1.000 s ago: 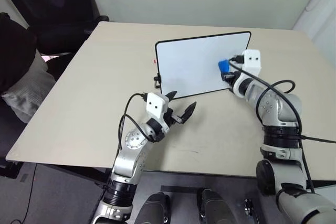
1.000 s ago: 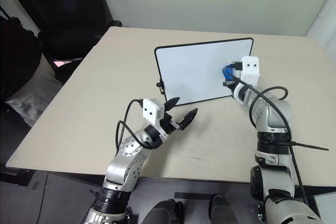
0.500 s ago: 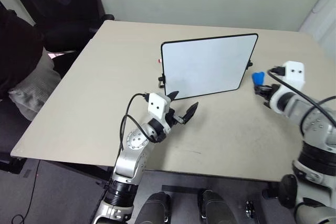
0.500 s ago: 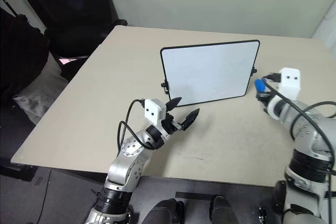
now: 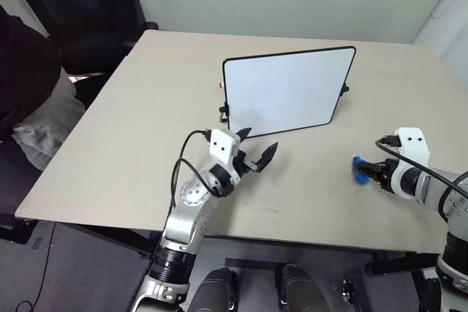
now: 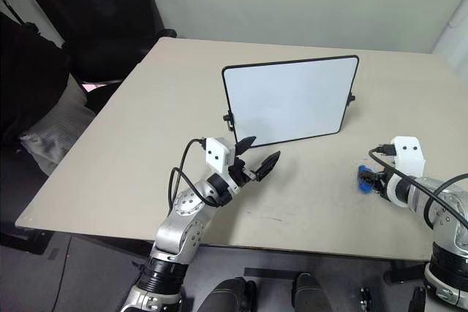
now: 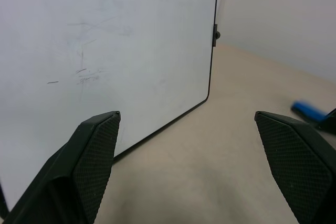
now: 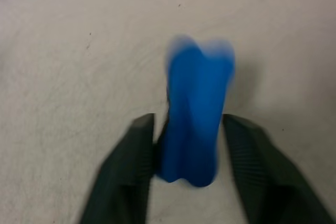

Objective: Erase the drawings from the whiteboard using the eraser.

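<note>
The right gripper point(image 8: 186, 145) has the blue eraser point(image 8: 197, 108) between its fingers above the table point(image 5: 131, 122) — whether it pinches, I cannot tell. The left gripper point(image 5: 257, 153) is spread wide just before the whiteboard point(image 5: 285, 93) — only faint smudges there.

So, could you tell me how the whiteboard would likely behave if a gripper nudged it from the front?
The whiteboard looks thin and stands propped nearly upright on the table, so it would probably tip backward or slide rather than resist. Its flat face with a slim black frame suggests it is stiff and fairly light.

The eraser point(image 8: 197, 124) is blurred between the right gripper point(image 8: 190, 153) fingers — whether they still pinch it is unclear
</note>
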`<state>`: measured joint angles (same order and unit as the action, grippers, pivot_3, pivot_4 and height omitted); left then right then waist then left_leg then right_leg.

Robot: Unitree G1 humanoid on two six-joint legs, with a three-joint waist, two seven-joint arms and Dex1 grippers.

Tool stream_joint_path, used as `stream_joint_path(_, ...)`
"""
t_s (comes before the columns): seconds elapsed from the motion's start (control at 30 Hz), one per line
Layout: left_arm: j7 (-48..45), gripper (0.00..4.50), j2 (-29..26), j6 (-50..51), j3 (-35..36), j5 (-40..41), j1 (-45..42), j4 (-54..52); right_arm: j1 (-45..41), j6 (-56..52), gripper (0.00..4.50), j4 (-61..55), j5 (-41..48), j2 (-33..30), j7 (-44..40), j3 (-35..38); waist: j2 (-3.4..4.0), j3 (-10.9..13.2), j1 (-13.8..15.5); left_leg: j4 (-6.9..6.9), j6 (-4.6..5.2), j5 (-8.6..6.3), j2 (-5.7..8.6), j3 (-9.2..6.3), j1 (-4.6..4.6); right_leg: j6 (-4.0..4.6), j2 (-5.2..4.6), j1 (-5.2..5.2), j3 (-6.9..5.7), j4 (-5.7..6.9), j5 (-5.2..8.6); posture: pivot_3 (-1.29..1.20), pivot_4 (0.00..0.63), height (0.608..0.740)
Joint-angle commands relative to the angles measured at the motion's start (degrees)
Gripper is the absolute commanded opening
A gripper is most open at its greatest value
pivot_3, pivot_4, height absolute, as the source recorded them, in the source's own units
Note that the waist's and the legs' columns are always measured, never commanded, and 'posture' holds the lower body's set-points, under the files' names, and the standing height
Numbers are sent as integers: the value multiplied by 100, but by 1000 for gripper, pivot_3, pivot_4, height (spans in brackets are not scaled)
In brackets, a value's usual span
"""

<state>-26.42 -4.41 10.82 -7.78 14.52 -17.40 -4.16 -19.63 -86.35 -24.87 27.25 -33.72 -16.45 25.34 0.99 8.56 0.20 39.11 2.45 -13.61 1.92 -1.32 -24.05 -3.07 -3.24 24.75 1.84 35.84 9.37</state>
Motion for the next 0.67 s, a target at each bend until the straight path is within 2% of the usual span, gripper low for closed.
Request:
stream_joint_path(0.03,-80,4500,32,-176,-10,17,-126,-37,246,928,3239,-221,-153,-142,-101,203,0,0,10,0,1,0,0,-1,0,0,0,0,0,0,0,0,150,740)
stream_joint_path(0.1,-86,4500,49,-186,-21,24,-128,-29,387,1726,3239,-244,-251,-52,-115,343,0,0,20,1,3,0,0,-2,0,1,0,-3,0,0,-1,0,150,740)
stream_joint_path(0.23,-79,4500,101,-200,-40,2,-134,-11,413,2566,3239,-539,115,331,-256,674,0,0,17,0,5,-3,1,-1,0,5,-1,-3,1,-2,-4,0,150,740)
stream_joint_path(0.37,-102,4500,127,-215,-45,3,-131,3,572,2793,3239,-1273,1044,860,-602,654,0,0,4,-4,4,-2,0,-1,0,2,4,-2,0,-2,2,0,150,740)
stream_joint_path(0.5,-106,4500,97,-197,-44,-22,-127,-30,699,2939,3239,-1544,1613,1114,-558,672,0,0,5,1,4,-2,2,-1,0,-12,7,-6,0,-2,12,0,150,740)
stream_joint_path(0.67,-175,4500,69,-150,-17,66,-130,-43,852,3052,3239,-1635,1829,1069,-415,444,-1,0,18,8,11,1,6,-3,0,-7,2,-19,2,-7,5,0,150,740)
